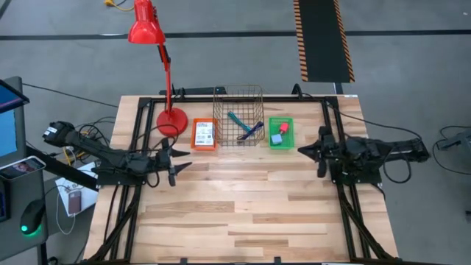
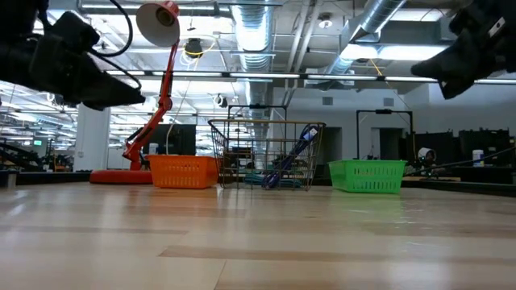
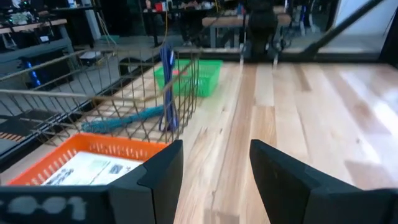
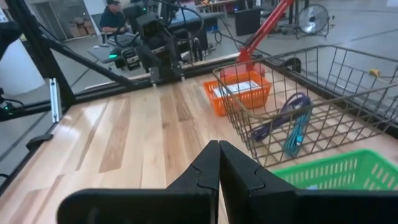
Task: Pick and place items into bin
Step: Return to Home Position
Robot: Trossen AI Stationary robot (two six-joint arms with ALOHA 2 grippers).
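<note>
A white printed card point(image 1: 204, 133) lies flat in the orange bin point(image 1: 195, 135), also seen in the left wrist view point(image 3: 87, 168). The blue cable point(image 1: 252, 132) and the teal cable point(image 1: 237, 121) lie in the wire basket point(image 1: 238, 88); the blue cable point(image 3: 168, 87) leans against its wall. The pink-red block point(image 1: 282, 128) and the blue-grey block point(image 1: 276, 138) rest in the green bin point(image 1: 280, 144). My left gripper point(image 1: 173, 163) hovers open at the table's left, short of the orange bin. My right gripper point(image 1: 318, 152) hovers shut at the table's right, beside the green bin point(image 4: 336, 171).
A red desk lamp point(image 1: 165, 66) stands by its round base point(image 1: 171, 120) on the table's far left, just left of the orange bin. The three containers line the far edge. Bare wood point(image 1: 250, 213) stretches across the middle and near side. A person point(image 4: 112, 15) sits beyond the table.
</note>
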